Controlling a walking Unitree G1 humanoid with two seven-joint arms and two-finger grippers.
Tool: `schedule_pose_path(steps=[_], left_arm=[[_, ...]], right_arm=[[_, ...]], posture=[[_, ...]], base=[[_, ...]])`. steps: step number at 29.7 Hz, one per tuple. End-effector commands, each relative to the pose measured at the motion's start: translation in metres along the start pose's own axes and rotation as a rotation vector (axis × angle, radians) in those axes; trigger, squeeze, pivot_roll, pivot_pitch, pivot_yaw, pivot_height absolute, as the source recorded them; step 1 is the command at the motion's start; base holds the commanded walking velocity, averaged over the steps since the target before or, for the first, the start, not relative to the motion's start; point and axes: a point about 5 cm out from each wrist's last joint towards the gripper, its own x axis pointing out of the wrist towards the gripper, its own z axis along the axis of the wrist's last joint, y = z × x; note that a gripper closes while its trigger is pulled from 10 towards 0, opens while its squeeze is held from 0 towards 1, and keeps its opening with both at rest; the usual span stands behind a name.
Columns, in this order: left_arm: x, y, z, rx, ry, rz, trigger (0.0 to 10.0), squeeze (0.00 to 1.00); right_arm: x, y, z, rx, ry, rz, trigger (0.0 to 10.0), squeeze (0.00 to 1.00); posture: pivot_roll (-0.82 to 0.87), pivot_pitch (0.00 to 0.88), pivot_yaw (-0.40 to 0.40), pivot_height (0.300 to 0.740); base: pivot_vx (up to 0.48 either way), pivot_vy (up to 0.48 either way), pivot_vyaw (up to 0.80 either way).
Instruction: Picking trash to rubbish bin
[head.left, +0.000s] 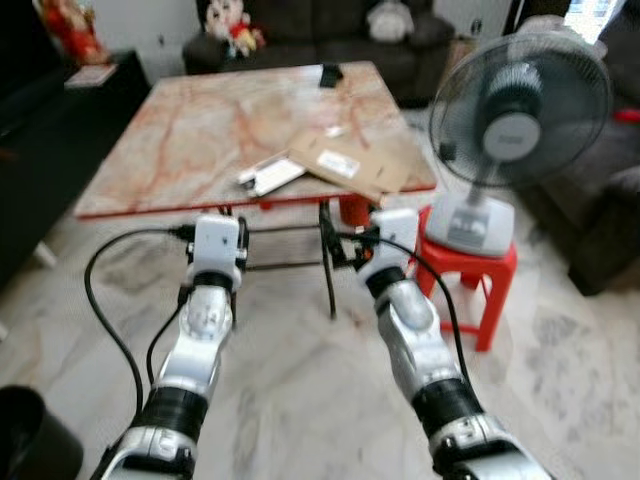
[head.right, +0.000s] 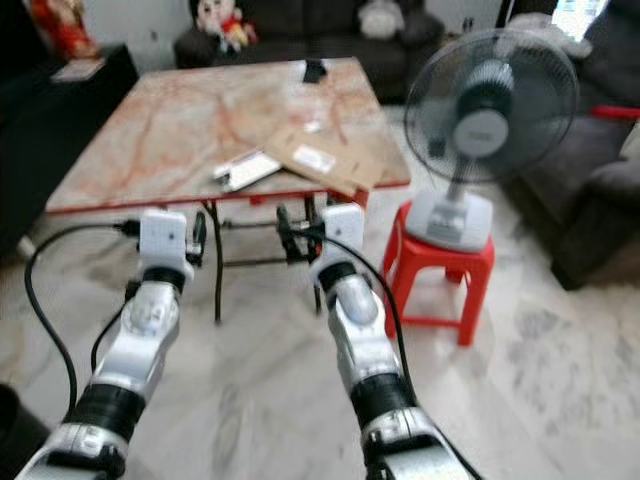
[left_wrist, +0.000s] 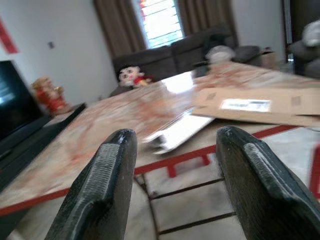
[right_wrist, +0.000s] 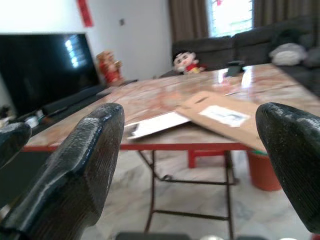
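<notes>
Ahead of both spread, empty end effectors, left (left_wrist: 172, 185) and right (right_wrist: 192, 175), flattened cardboard (head.left: 350, 162) overhangs the surface (head.left: 200, 130) edge, likely reachable trash.

Soft daylight from the window (left_wrist: 161, 20); every view slightly blurred, tabletop (head.left: 200, 130) glaring.

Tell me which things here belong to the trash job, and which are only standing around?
Job: cardboard, white wrapper, left gripper and right gripper, both open.

Not the job: table, fan, red stool, sofa, phone.
</notes>
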Motion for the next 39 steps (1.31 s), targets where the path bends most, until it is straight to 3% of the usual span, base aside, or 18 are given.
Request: schedule_pose_path(steps=[1,11,20,39], left_arm=[[0.002,0.000,0.004,0.013,-0.018,-0.013,10.0,0.00],[0.001,-0.003,0.005,0.014,-0.021,-0.035,10.0,0.00],[0.000,-0.001,0.005,0.014,-0.020,-0.031,10.0,0.00],[0.000,-0.002,0.005,0.015,-0.013,-0.041,10.0,0.00]], right_arm=[[0.000,0.000,-0.001,-0.005,0.002,-0.006,10.0,0.00],[-0.004,0.004,-0.006,-0.010,0.009,-0.001,10.0,0.00],[-0.002,0.011,-0.004,-0.012,-0.011,0.044,10.0,0.00],[-0.002,0.010,-0.005,0.001,-0.012,0.022,10.0,0.00]], posture=[[-0.01,0.000,0.067,0.740],[-0.01,0.000,0.086,0.740],[0.01,0.000,0.071,0.740],[0.00,0.000,0.089,0.740]], base=[[0.300,0.000,0.00],[0.294,0.000,0.00],[0.296,0.000,0.74],[0.302,0.000,0.00]])
